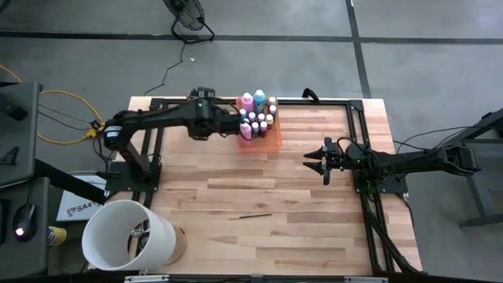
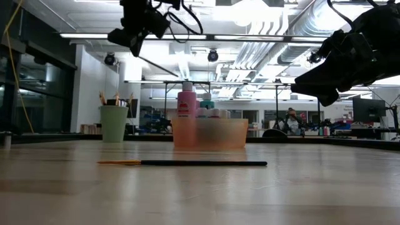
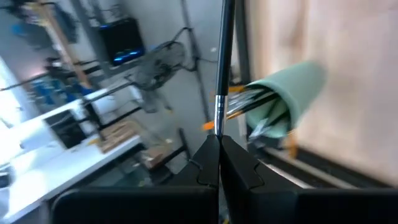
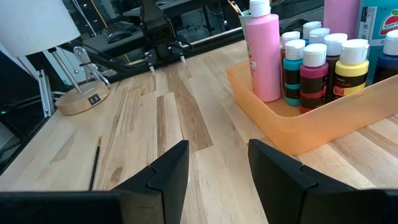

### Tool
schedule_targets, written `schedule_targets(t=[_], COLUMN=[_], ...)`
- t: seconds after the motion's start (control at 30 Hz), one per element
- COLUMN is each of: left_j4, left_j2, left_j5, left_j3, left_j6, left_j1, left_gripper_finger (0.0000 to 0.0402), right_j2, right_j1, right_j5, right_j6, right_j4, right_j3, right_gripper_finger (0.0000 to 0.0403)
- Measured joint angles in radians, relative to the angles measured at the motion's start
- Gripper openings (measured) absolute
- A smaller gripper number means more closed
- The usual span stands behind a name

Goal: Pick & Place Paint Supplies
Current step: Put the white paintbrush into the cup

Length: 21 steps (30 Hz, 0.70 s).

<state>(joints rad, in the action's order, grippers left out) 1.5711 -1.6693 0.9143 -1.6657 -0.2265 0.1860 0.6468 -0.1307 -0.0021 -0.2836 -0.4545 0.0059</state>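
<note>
Pincer of the left arm (image 3: 219, 146) is clamped on a thin dark-handled brush (image 3: 222, 62) above the mint-green cup (image 3: 292, 93), beside the orange tray (image 1: 271, 140). Right pincer (image 4: 217, 168) is held partly open and empty near that tray; another brush (image 1: 250, 215) is seen lying on the table (image 1: 314, 204), well apart from it.

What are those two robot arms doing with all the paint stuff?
The left gripper is shut on a thin brush, holding it up near the mint-green cup that has other brushes in it. The right gripper hangs open above the table, holding nothing. Paint bottles stand in the orange tray. One loose brush lies on the table.
</note>
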Motion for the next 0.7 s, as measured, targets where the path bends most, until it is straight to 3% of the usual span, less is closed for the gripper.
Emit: schedule_targets(t=[0.4, 0.5, 0.7], left_j4=[0.0, -0.001, -0.001], left_j2=[0.059, 0.059, 0.061], left_j5=[0.272, 0.296, 0.298], left_j3=[0.0, 0.0, 0.034], left_j6=[-0.379, -0.482, -0.512], left_j1=[0.036, 0.051, 0.063], left_gripper_finger=[0.0, 0.0, 0.0], right_j2=[0.0, 0.0, 0.0], right_j1=[0.0, 0.0, 0.0], right_j5=[0.0, 0.0, 0.0], right_j6=[0.0, 0.0, 0.0], right_j4=[-0.001, -0.001, 0.0], right_j3=[0.0, 0.0, 0.0], right_gripper_finger=[0.016, 0.016, 0.016])
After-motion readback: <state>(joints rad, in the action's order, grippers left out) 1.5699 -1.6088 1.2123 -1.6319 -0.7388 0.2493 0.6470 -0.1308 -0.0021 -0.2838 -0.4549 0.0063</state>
